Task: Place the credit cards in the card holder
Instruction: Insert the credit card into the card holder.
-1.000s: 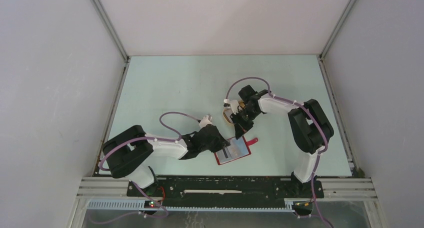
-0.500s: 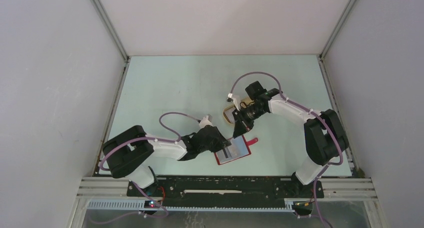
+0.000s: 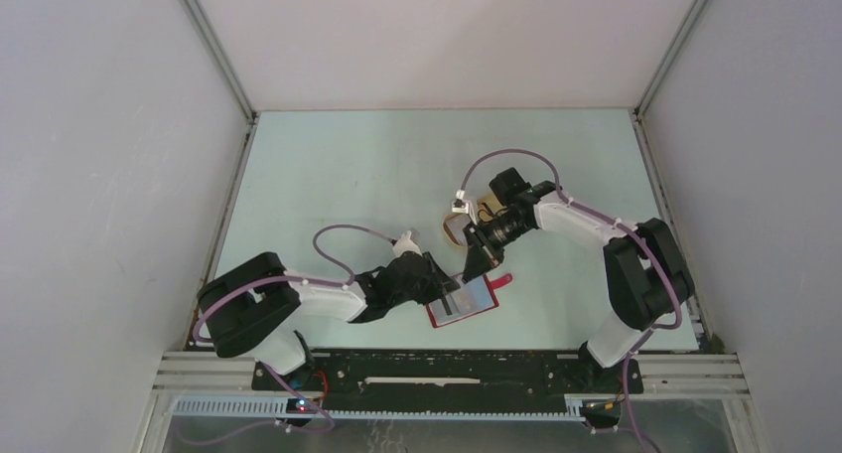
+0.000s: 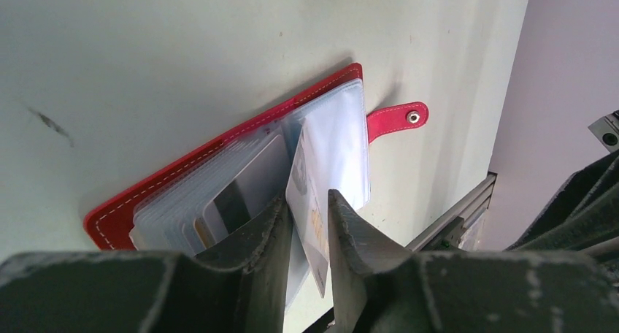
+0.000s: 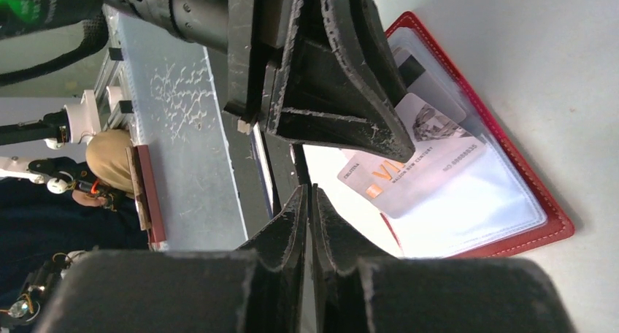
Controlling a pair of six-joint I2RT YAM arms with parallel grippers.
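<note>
The red card holder (image 4: 339, 139) lies open flat on the pale worktop (image 4: 146, 70), near the front edge and between the two arms. Its clear plastic sleeves fan upward and the snap tab (image 4: 398, 119) sticks out to the side. The left claw (image 4: 306, 198) sits right over the open pages, parted around a whitish credit card (image 5: 416, 169). In the left wrist view the card stands edge-on between the two dark fingers. Seen from the right wrist, it slants down across the top sleeve, with orange lettering and a small picture on its face. Its lower end rests on or just above the clear plastic; whether it has entered a pocket cannot be told. A second card with a dark stripe (image 4: 232, 201) sits inside a sleeve further back in the stack, just beside the left finger.

Over to the right claw (image 5: 306, 201): it hangs close by, above the far side of the holder, pointing down toward the left claw and the loosened card. Its fingers are pressed together with only a hairline slit between them, and it cannot be told whether anything thin is pinched in there. Just beyond it, part of a beige tray (image 3: 450, 236) shows on the worktop, mostly hidden by the right arm.
</note>
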